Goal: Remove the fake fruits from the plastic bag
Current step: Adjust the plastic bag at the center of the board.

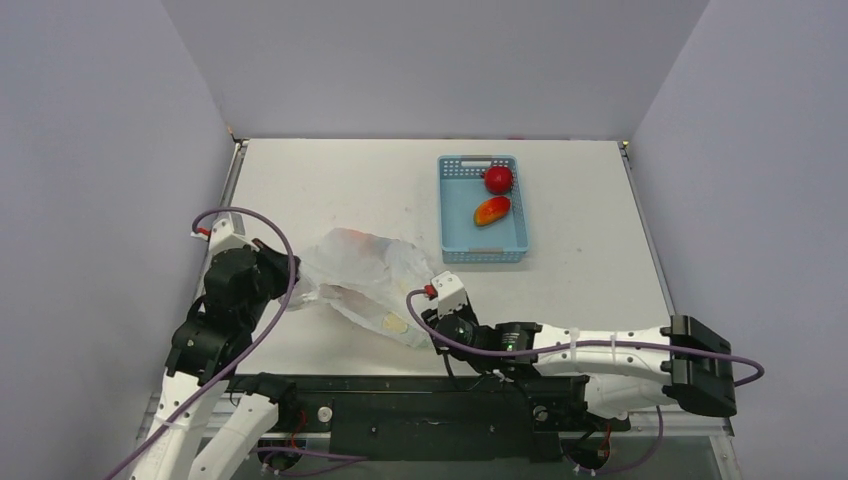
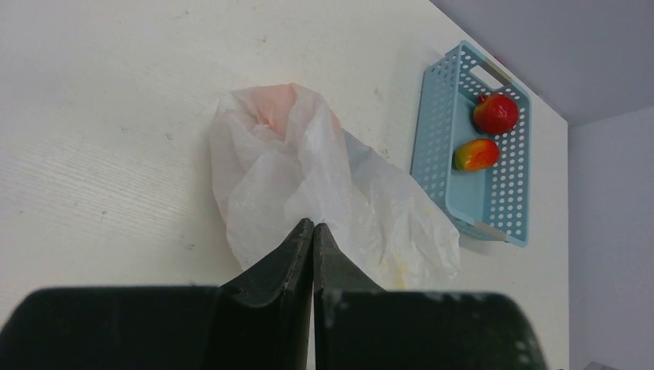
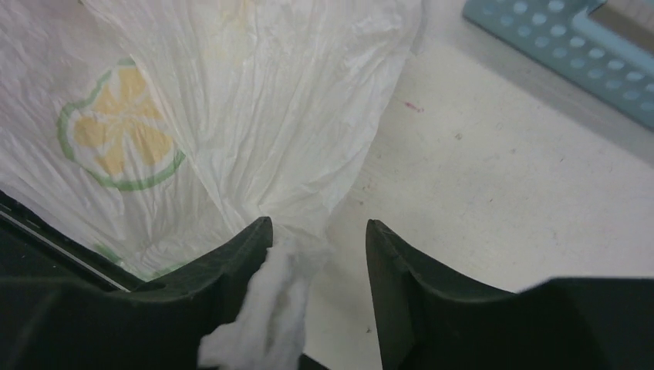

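The plastic bag [image 1: 370,280] lies crumpled on the table between the two arms, white with yellow citrus marks [image 3: 119,135]. The fake fruits are hidden inside it; only an orange-pink tint [image 2: 270,108] shows through at its far end. My left gripper [image 1: 292,275] is shut at the bag's left edge, and the folds of the bag [image 2: 347,193] run together at its tips [image 2: 313,223]. My right gripper [image 1: 432,335] is open at the bag's near right corner. A twisted strip of the bag [image 3: 270,308] lies between its jaws [image 3: 318,225], against the left finger.
A light blue perforated basket [image 1: 480,250] stands behind and to the right of the bag, holding a round red apple [image 1: 498,179] and a red-orange mango [image 1: 491,211]. It also shows in the left wrist view [image 2: 432,123]. A black rail runs along the near table edge.
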`<state>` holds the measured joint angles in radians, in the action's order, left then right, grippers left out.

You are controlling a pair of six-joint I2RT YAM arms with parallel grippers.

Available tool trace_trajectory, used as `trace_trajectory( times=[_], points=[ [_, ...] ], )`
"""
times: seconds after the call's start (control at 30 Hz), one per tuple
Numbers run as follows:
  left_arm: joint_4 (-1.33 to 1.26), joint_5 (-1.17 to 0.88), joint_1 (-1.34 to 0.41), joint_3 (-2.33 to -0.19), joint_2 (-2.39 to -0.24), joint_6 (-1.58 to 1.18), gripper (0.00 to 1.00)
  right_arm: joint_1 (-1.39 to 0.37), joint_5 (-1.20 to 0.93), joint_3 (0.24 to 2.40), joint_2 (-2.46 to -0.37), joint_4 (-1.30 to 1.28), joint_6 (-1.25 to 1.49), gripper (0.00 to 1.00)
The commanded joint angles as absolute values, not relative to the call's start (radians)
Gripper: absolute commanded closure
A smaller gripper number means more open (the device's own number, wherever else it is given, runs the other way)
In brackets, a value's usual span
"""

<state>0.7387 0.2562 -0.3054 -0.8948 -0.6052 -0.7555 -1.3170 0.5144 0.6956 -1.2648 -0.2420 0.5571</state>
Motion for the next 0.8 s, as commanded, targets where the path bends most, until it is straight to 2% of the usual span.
trace_trajectory(
  times=[0.0, 0.07, 0.13, 0.37, 0.6, 0.77],
  points=[
    [0.671, 0.205, -0.299, -0.938, -0.587, -0.756, 1.00, -1.318, 0.517, 0.807, -1.163, -0.333, 0.500, 0.48],
    [0.686, 0.207, -0.299, -0.957, -0.581, -0.746, 1.00, -1.318, 0.530, 0.860, -1.133, -0.403, 0.447, 0.35],
    [0.690, 0.190, -0.299, -0.974, -0.580, -0.727, 1.00, -1.318, 0.536, 0.893, -1.103, -0.455, 0.402, 0.29],
    [0.712, 0.175, -0.299, -1.024, -0.563, -0.729, 1.00, -1.319, 0.526, 1.038, -1.088, -0.463, 0.259, 0.24],
    [0.714, 0.165, -0.299, -1.017, -0.570, -0.734, 1.00, -1.312, 0.508, 1.182, -1.318, -0.356, 0.111, 0.23],
    [0.734, 0.166, -0.299, -1.005, -0.556, -0.730, 1.00, -1.248, 0.493, 1.231, -1.430, -0.331, 0.109, 0.25]
  ],
)
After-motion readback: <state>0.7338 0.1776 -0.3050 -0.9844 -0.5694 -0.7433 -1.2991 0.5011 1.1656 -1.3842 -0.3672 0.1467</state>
